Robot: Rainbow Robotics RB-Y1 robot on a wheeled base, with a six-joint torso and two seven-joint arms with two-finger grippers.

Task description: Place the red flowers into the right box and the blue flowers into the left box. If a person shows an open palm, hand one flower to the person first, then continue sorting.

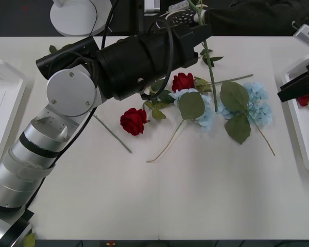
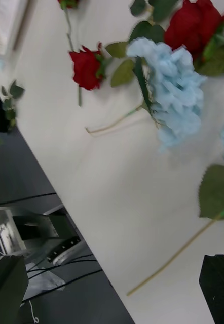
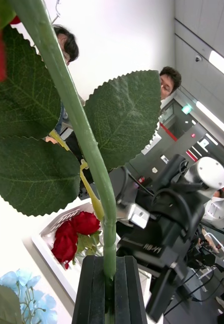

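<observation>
Left wrist view gives us the clearest fact: the left tool (image 3: 109, 283) has its black fingers pressed together on the green stem of a red rose (image 3: 66, 96), and the stem rises straight out from between them with broad leaves on both sides. In the front view we see this left tool (image 1: 200, 19) at the far edge of the counter (image 1: 195, 195), with the stem hanging down from it toward the flowers.

On the counter lie three more red roses (image 1: 133, 121) and, just beside them, the two blue flowers (image 1: 203, 109), near the middle. The right tool (image 2: 112, 288) is held at the right edge of the counter with its fingers well apart, and the blue flowers lie beyond it. The right box (image 1: 305, 139) holds red roses (image 3: 74, 237). The left box (image 1: 2, 103) sits at the left edge.
</observation>
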